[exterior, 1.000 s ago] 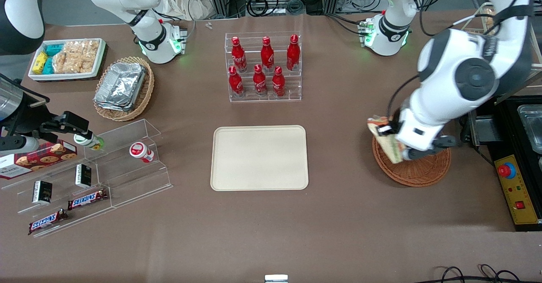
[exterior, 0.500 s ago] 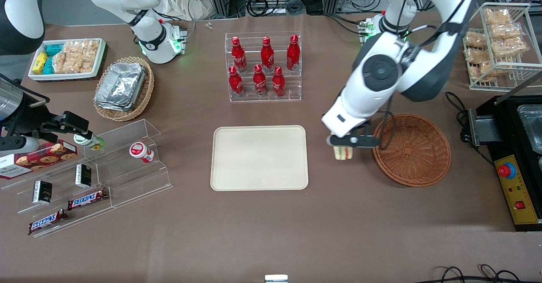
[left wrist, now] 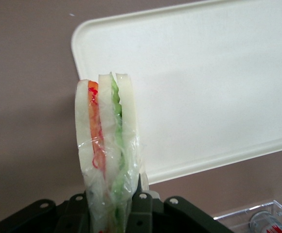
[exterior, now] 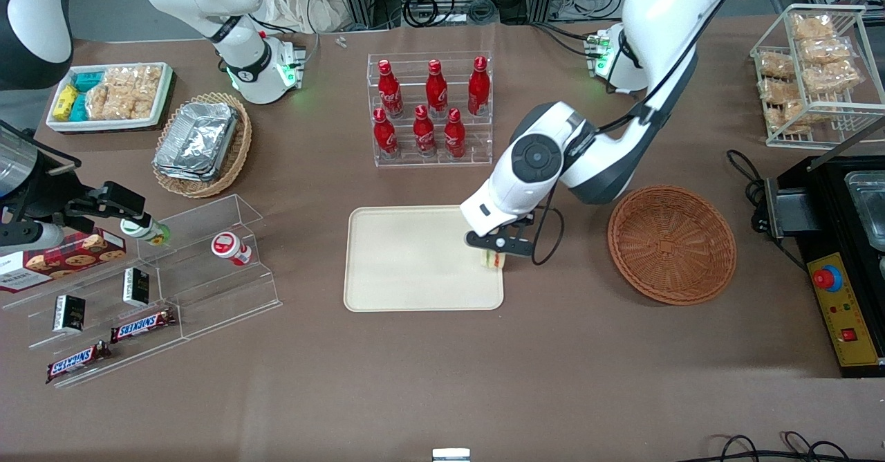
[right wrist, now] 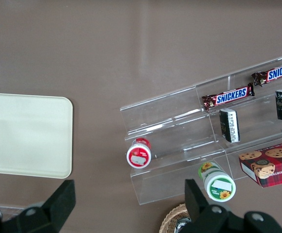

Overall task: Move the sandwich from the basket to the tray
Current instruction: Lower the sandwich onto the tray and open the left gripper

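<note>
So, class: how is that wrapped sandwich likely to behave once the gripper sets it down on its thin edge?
Held upright by the gripper over the tray, the sandwich looks narrow, so it would probably tip flat. Its soft bread likely squashes easily. The clear wrap may make it somewhat slippery.

The pincer point(exterior: 495, 249) covered most of the sandwich point(exterior: 493, 260) in the front view, and the arm hid the tray point(exterior: 415, 258) rim near 1 o'clock. In the wrist view, the sandwich's point(left wrist: 107, 155) base sank out of sight between the fingers point(left wrist: 141, 208), and the picture's edge cut off part of the tray point(left wrist: 214, 87).
</note>
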Controlling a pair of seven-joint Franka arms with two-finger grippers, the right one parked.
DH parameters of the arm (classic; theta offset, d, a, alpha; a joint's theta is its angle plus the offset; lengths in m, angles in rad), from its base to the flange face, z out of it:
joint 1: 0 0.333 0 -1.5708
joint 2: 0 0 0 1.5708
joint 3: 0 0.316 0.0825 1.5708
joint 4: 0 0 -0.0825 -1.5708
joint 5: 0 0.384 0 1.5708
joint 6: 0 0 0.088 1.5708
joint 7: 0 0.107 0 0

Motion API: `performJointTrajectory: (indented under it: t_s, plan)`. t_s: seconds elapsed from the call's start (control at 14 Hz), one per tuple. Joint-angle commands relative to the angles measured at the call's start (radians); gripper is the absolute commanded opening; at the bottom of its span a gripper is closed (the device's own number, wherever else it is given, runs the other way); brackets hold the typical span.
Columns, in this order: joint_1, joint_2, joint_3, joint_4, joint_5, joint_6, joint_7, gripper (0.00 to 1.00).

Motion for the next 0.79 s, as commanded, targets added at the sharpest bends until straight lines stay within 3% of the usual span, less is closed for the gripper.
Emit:
performJointTrajectory:
  t_s: [0.0,0.21,0.43,0.5,0.57,0.64,0.71]
  plan:
    - [-0.027,0.083,0.005,0.047,0.067,0.052,-0.011,0.29]
    - [-0.028,0.137,0.013,0.047,0.098,0.144,-0.057,0.37]
    - [-0.028,0.164,0.013,0.047,0.205,0.163,-0.160,0.41]
    - [-0.028,0.166,0.013,0.047,0.233,0.163,-0.186,0.53]
    - [-0.027,0.164,0.013,0.047,0.239,0.163,-0.204,0.88]
    - [-0.024,0.157,0.013,0.047,0.240,0.162,-0.227,1.00]
    - [-0.018,0.144,0.010,0.045,0.237,0.154,-0.252,1.00]
